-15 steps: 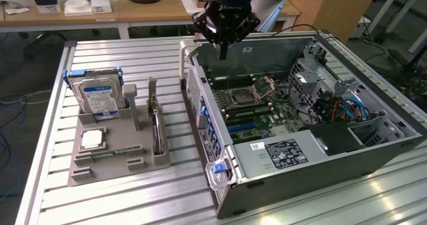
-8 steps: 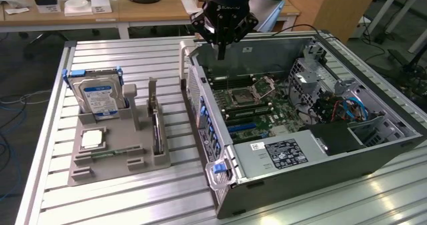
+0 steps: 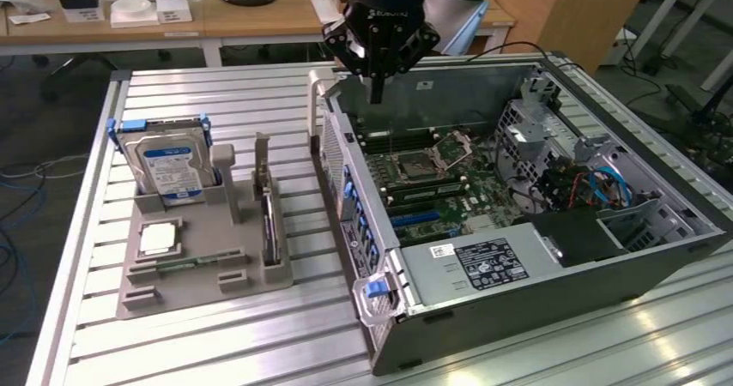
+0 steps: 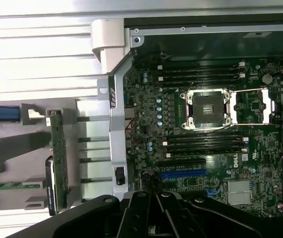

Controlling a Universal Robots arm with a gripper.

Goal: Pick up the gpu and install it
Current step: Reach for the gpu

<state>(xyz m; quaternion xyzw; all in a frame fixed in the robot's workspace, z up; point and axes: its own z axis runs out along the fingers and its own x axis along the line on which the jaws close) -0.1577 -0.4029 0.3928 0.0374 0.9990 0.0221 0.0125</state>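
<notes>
Pincer point(image 3: 376, 87): closed, empty, above the computer case point(image 3: 550, 304).
Gpu point(image 3: 270, 232): we see it on edge in the grey holder point(image 3: 184, 283) on the worktop point(image 3: 229, 352).
Handling: we judge it light, stiff, fragile; pinch the top edge, not the components.

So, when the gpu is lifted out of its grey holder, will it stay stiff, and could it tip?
Probably stiff: the gpu is a flat circuit card, not a flexible sheet. It stands on its thin edge in the grey holder, so a sideways push would likely tip it once free. Its bare board looks fragile.
</notes>
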